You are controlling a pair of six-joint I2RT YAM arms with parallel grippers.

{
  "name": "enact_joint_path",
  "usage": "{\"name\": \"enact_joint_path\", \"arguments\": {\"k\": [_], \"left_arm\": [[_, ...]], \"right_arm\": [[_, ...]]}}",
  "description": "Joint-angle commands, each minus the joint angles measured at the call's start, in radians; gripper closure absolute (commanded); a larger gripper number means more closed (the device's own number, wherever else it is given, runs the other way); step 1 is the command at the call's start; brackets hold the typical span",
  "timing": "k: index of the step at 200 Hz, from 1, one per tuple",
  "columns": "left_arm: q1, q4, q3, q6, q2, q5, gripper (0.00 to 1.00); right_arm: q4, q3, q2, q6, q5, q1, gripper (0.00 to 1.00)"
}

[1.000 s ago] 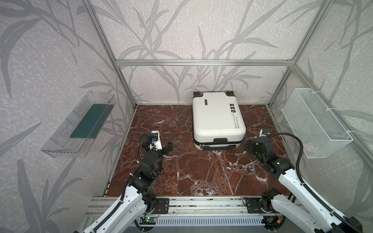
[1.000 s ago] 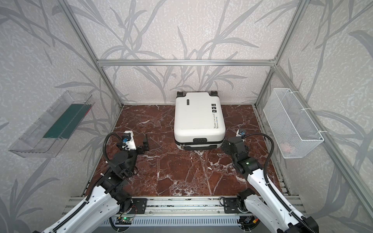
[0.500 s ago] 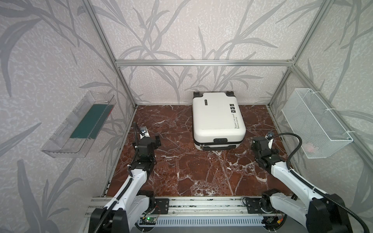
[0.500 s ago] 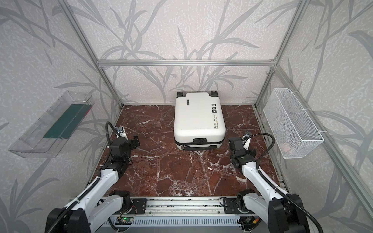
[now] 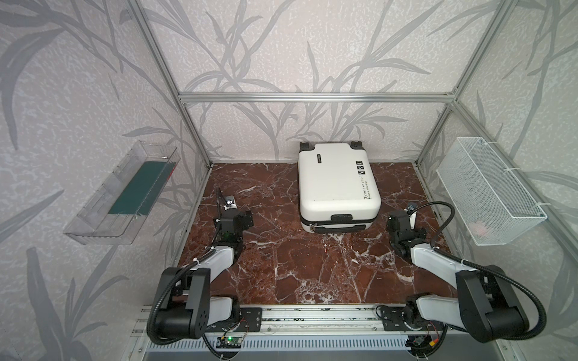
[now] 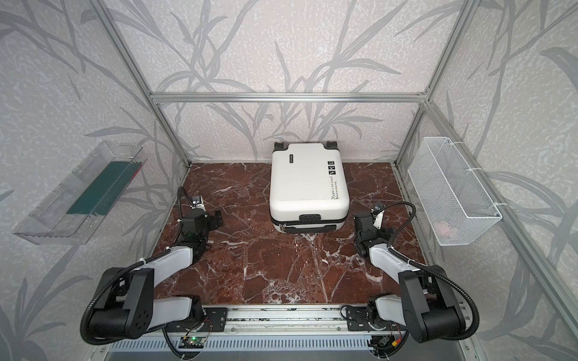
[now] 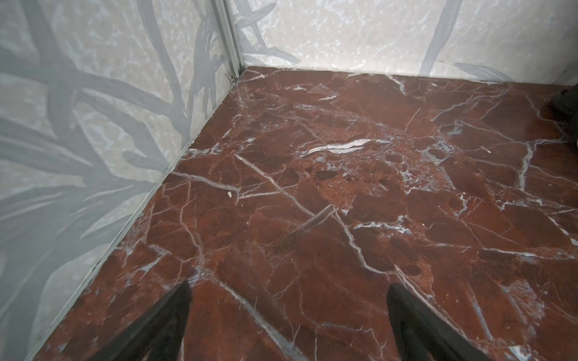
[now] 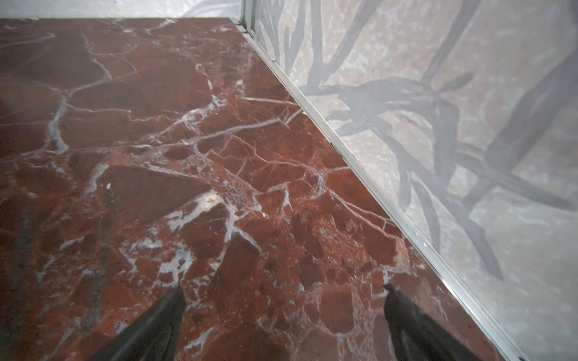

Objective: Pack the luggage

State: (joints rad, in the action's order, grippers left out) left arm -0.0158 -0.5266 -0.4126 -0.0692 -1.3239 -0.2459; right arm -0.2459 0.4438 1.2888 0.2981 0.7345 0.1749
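Both arms have sunk low and folded back since a second ago. The bench (image 5: 281, 265) carries the closed luggage (image 5: 336, 184), lying flat with its wheels toward the back wall. The left arm (image 5: 219, 259) crouches to its left and the right arm (image 5: 438, 262) to its right, each with jaws spread over bare marble.

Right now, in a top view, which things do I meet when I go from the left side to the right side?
clear plastic tray → left gripper → luggage → right gripper → white mesh basket
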Motion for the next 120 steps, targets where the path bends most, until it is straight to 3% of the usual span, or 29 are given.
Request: {"name": "enact_joint_path", "arguments": {"k": [1, 15, 53, 78, 108, 120], "left_arm": [[0.011, -0.127, 0.01, 0.031, -0.041, 0.069, 0.01], [0.011, -0.152, 0.002, 0.017, -0.057, 0.067, 0.01], [0.014, -0.421, 0.066, 0.046, -0.184, 0.08, 0.01], [0.016, -0.437, 0.056, 0.056, -0.225, 0.116, 0.01], [0.034, -0.428, 0.042, 0.053, -0.242, 0.154, 0.01], [0.046, -0.41, 0.036, 0.038, -0.239, 0.171, 0.01]], "right_arm": [[-0.231, -0.035, 0.007, -0.081, -0.073, -0.02, 0.01], [-0.291, -0.055, 0.01, -0.098, -0.13, -0.038, 0.01], [-0.441, -0.089, 0.051, -0.148, -0.171, -0.057, 0.01], [-0.639, -0.132, 0.13, -0.156, -0.234, -0.074, 0.01], [-0.616, -0.131, 0.11, -0.225, -0.385, -0.074, 0.01], [-0.682, -0.153, 0.13, -0.249, -0.43, -0.074, 0.01]]}}
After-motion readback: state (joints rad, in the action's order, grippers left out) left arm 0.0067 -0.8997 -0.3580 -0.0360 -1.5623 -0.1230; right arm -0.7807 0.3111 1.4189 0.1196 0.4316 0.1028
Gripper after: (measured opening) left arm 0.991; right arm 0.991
